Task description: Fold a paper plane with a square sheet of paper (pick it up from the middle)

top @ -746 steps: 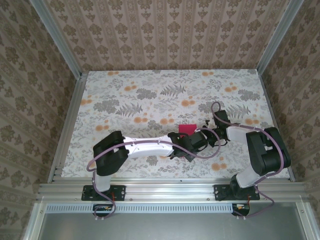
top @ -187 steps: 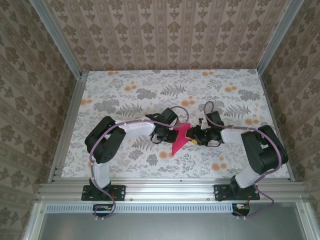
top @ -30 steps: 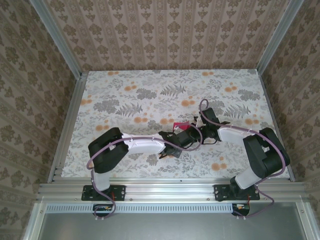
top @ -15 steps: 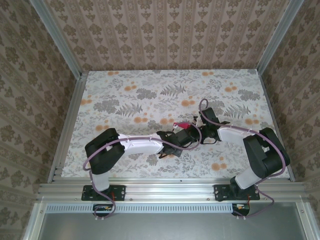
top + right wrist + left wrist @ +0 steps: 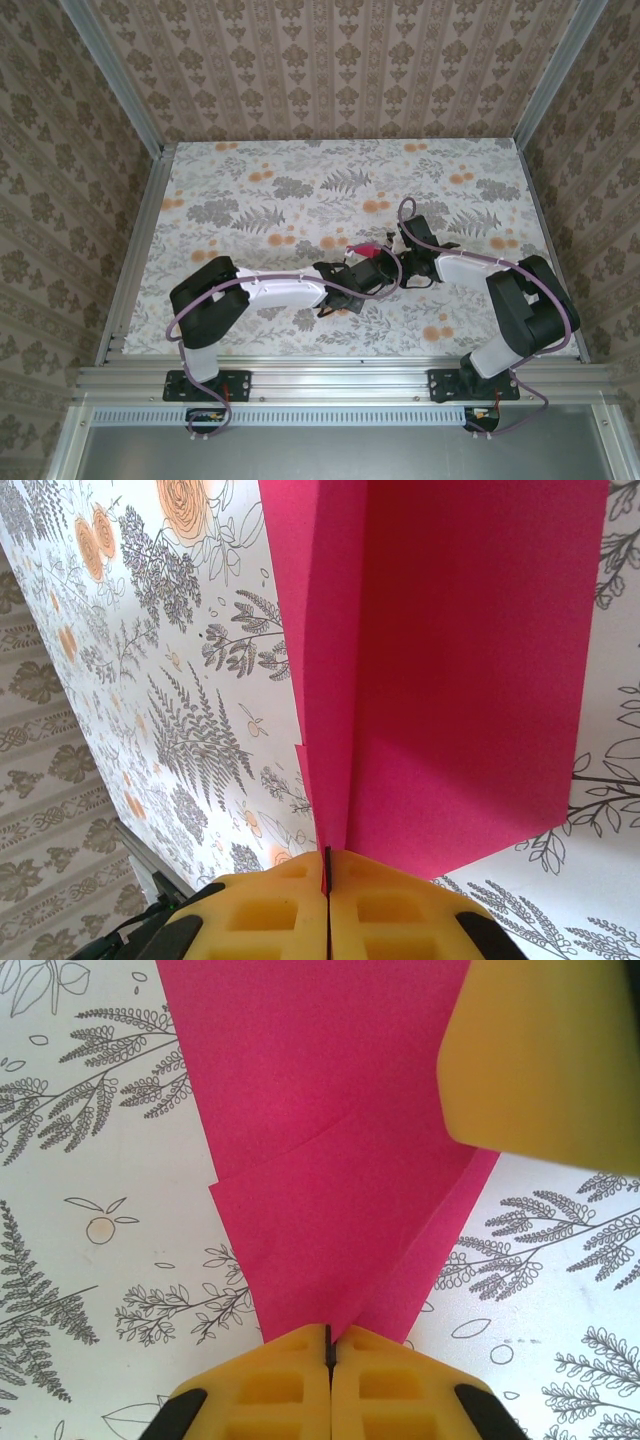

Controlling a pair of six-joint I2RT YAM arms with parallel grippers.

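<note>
Both grippers are clenched on the half-folded paper plane (image 5: 330, 1160). The left gripper (image 5: 330, 1345) pinches its narrow tip and the right gripper (image 5: 327, 865) a folded edge, so neither arm is nearer. From each pair of jaws the long axis runs toward 12 o'clock. It hangs mid-table (image 5: 250, 200), probably lifted clear. Six seconds earlier it was already between the two grippers.

The right gripper (image 5: 327, 865) is pressing its yellow fingers (image 5: 270, 910) together on the near edge of the folded pink paper (image 5: 460, 670). The paper is stretching straight ahead of the fingers, one flap standing up along a crease. The flowered table (image 5: 200, 680) is showing on both sides.
</note>
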